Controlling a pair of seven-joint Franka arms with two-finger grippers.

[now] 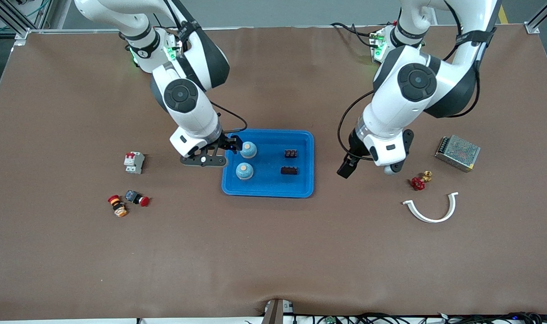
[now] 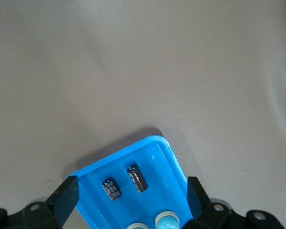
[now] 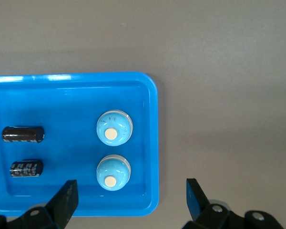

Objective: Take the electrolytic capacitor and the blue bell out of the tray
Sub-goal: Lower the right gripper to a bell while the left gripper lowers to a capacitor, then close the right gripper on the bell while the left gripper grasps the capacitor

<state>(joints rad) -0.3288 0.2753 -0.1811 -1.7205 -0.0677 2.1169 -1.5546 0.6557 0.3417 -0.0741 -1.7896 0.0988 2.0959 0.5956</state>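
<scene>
A blue tray (image 1: pixel 267 194) sits mid-table with two light blue bells (image 1: pixel 248 149) (image 1: pixel 244 171) and two black capacitors (image 1: pixel 291 154) (image 1: pixel 289 170) in it. My right gripper (image 1: pixel 228 147) hangs open over the tray corner toward the right arm's end, beside the bell farther from the front camera. In the right wrist view its open gripper (image 3: pixel 129 205) spans the tray's rim (image 3: pixel 153 143) by that bell (image 3: pixel 113 172); a capacitor (image 3: pixel 23 134) lies deeper in. My left gripper (image 1: pixel 368 170) is open and empty over bare table toward the left arm's end; its wrist view shows the gripper (image 2: pixel 131 200), the tray (image 2: pixel 174 160) and a capacitor (image 2: pixel 137 177).
Toward the right arm's end lie a white circuit breaker (image 1: pixel 134 162) and two red push buttons (image 1: pixel 141 199) (image 1: pixel 117 206). Toward the left arm's end sit a metal power supply (image 1: pixel 457 153), a red valve (image 1: pixel 419 181) and a white curved piece (image 1: pixel 431 209).
</scene>
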